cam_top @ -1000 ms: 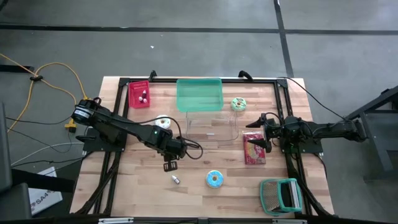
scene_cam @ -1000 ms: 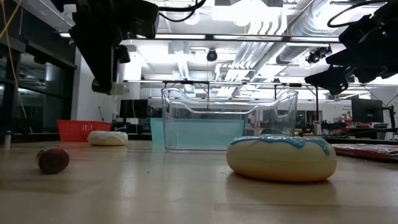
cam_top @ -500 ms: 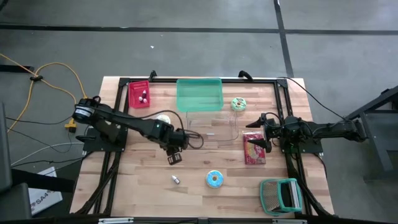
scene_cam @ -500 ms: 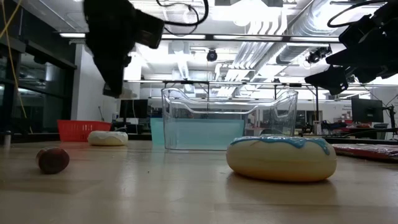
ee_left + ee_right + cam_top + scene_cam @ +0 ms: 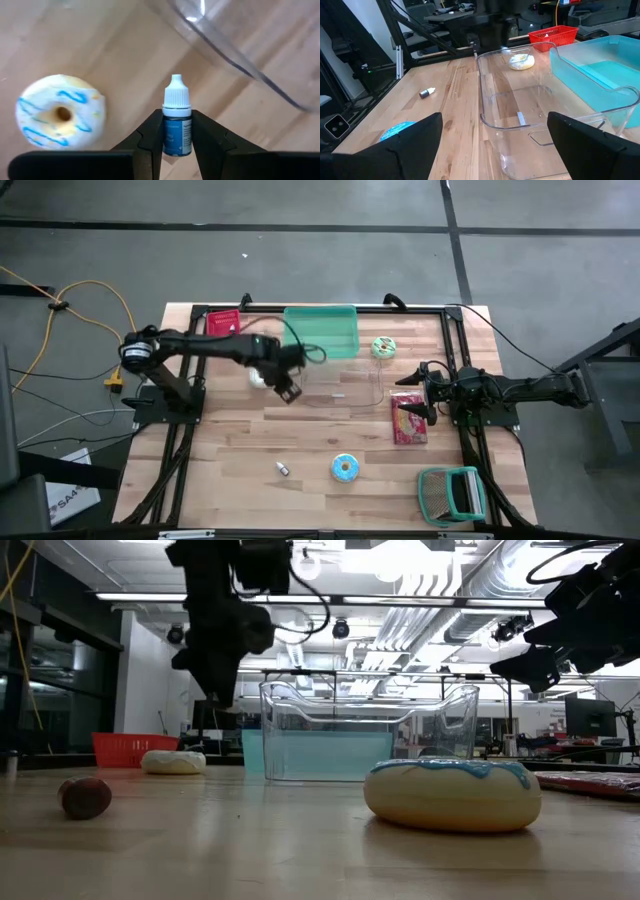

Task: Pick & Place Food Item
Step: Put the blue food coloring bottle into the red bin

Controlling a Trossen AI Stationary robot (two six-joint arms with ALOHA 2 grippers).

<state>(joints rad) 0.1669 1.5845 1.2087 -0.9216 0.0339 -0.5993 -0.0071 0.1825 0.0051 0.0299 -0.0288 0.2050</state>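
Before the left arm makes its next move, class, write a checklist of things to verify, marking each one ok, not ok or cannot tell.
1. Small white-capped dropper bottle gripped in the left hand: ok.
2. Bottle upright between the fingers: ok.
3. Left hand over the clear plastic bin: not ok, it sits beside the bin's edge.
4. White doughnut with blue icing stripes clear of the bottle: ok.
5. Right hand open and waiting at the bin's other side: ok.
6. Bin free of items: ok.

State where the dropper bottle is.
The bottle is clamped in the left gripper, raised between the white donut and the clear bin.
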